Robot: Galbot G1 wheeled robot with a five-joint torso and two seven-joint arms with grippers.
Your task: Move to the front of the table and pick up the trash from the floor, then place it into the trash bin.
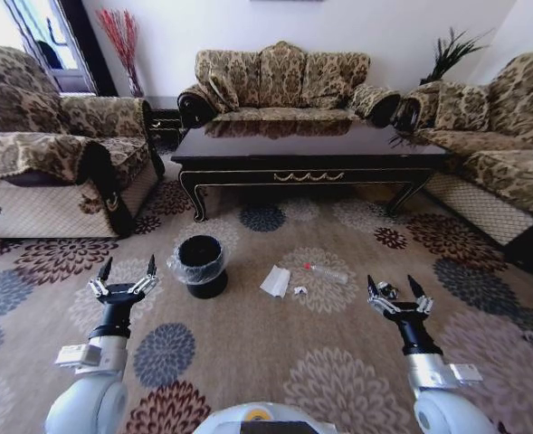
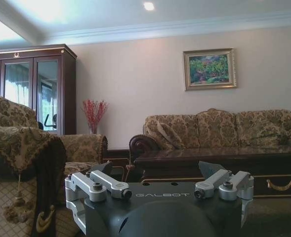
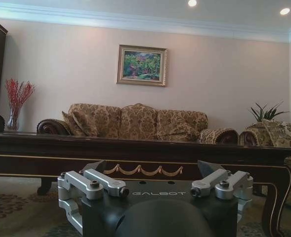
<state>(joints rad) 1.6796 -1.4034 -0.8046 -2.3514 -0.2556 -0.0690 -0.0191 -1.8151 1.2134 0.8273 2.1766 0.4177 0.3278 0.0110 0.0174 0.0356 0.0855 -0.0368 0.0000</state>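
1. Head view: the robot stands short of the table (image 1: 308, 155), so the drive looks unfinished and the pick-up has not begun. The left gripper (image 1: 126, 268) and right gripper (image 1: 394, 287) are held up with fingers wide apart, holding nothing. The trash bin (image 1: 201, 265) sits just past the left fingers. The napkin (image 1: 275, 281) and tube (image 1: 325, 271) lie on the flowery carpet (image 1: 248, 353) between the two sets of fingers. Next, I think the robot must drive closer to the trash.
2. Left wrist view: ahead of the spread fingers (image 2: 93, 185) are a sofa (image 2: 219, 129) and a painting (image 2: 209, 68).
3. Right wrist view: past the open fingers (image 3: 93, 183) stands the table's gold-trimmed front (image 3: 140, 170).
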